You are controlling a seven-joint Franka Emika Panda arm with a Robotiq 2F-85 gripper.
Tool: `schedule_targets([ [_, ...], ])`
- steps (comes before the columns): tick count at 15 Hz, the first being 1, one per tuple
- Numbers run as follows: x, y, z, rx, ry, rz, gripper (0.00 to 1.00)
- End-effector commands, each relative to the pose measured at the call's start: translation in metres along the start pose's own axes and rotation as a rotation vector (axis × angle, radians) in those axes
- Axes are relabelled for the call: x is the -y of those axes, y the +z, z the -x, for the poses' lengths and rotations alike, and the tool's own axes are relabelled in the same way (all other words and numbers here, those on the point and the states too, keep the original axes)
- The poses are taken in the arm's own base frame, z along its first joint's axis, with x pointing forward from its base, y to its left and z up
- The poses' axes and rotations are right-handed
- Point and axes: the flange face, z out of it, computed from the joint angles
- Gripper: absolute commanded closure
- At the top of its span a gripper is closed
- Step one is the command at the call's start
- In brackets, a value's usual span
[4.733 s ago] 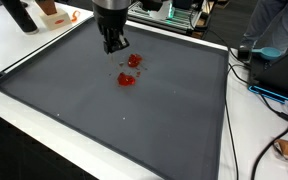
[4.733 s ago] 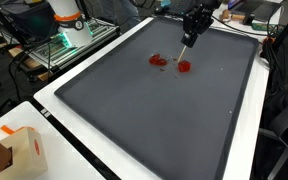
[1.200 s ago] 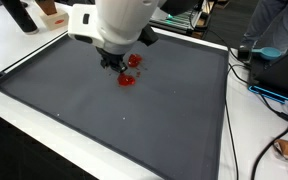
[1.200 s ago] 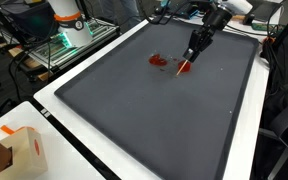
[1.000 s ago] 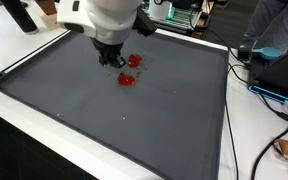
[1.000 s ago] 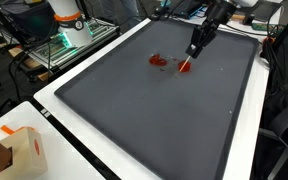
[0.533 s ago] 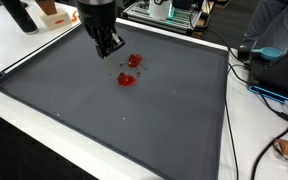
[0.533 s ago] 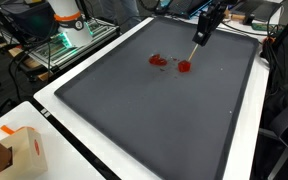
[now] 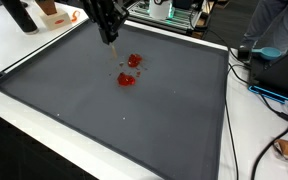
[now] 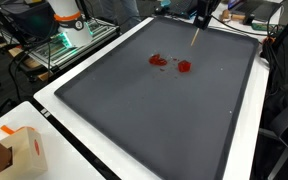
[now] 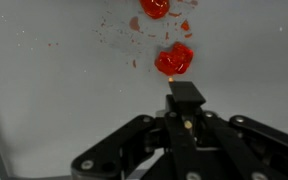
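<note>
Claw (image 9: pixel 109 33) hangs clenched on a thin stick (image 10: pixel 194 38) over the grey mat's (image 9: pixel 134 130) far edge, near two squashed red lumps (image 11: pixel 174 61). Stick seems light, stiff and slippery; grip it up high.

In an exterior view, a large dark grey flat mat with a raised rim (image 10: pixel 104 62) covers most of the white table (image 10: pixel 79 150). Toward the mat's far end lie two small red lumps, just beside each other: the left red lump (image 10: pixel 158 60), with tiny red scraps about it, and the rounder right red lump (image 10: pixel 184 67). The dark tool (image 10: pixel 194 40) hangs above the mat beyond the right lump, clear of both, its tip narrow with no gap visible between the jaws. A white and orange carton (image 10: pixel 24 150) stands at the table's near corner. A white and orange machine (image 10: pixel 66 15) stands beyond the far left edge.
</note>
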Motion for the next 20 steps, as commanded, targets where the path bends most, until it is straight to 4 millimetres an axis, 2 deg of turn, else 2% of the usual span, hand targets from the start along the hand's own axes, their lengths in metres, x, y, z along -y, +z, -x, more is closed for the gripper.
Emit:
schedule_targets([
  [1, -0.001, -0.004, 0.001, -0.003, -0.002, -0.002, 0.87],
  [11, 0.0, -0.002, -0.001, -0.002, -0.003, -0.001, 0.87],
  [12, 0.0, -0.002, -0.001, -0.002, -0.003, -0.001, 0.97],
  [16, 0.006, 0.009, 0.0, 0.003, -0.052, -0.029, 0.97],
  [20, 0.01, 0.029, 0.002, 0.018, -0.133, -0.028, 0.97],
])
